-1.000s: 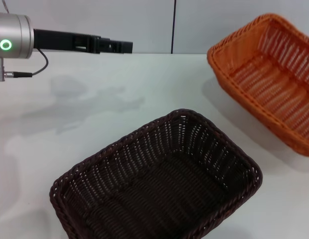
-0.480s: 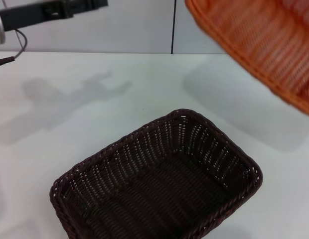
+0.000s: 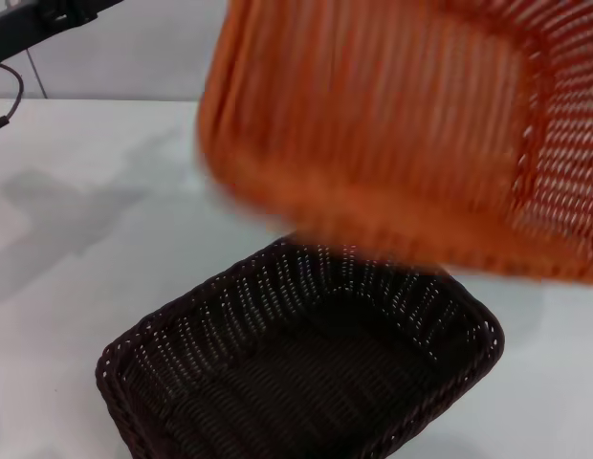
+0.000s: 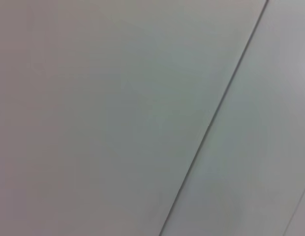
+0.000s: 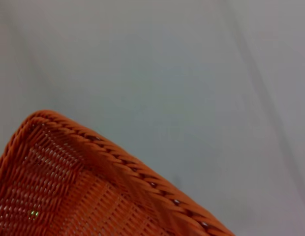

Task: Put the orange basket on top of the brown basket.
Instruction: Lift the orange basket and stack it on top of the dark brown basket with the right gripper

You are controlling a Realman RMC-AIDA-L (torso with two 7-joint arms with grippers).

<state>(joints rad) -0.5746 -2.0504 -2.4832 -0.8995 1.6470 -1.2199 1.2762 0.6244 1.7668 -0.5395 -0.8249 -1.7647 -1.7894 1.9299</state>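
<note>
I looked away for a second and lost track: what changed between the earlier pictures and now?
The orange basket left the table at the far right, rose, and swung leftward; it now hangs tilted in the air over the far part of the brown basket. The left arm lifted toward the upper left corner. The brown basket stayed put.

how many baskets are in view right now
2. The orange basket is held tilted in the air above the far end of the brown basket, which sits on the white table.
</note>
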